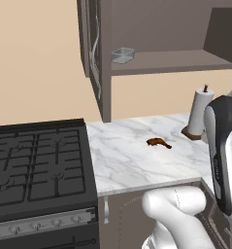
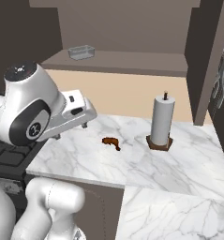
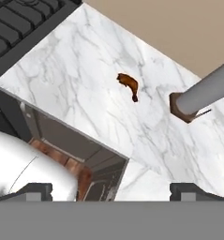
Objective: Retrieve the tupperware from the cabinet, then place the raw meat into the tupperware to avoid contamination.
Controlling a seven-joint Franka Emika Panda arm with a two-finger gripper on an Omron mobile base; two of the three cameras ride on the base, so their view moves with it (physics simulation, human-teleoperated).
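tupperware (image 1: 123,55): small shallow rect. tub, translucent grey-white, no lid, on cabinet (image 1: 104,73) shelf, doors open | raw meat (image 1: 158,142): reddish-brown drumstick, thin tail, on marble counter (image 1: 127,160) nr paper towel roll (image 1: 200,113) | my gripper (image 3: 111,190): jaws apart, empty, above counter edge

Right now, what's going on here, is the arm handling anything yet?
Nothing is held yet. The claw hangs open and empty above the marble counter. The tupperware sits on the shelf of the open cabinet, untouched. The raw meat lies on the counter between the stove and the paper towel roll.
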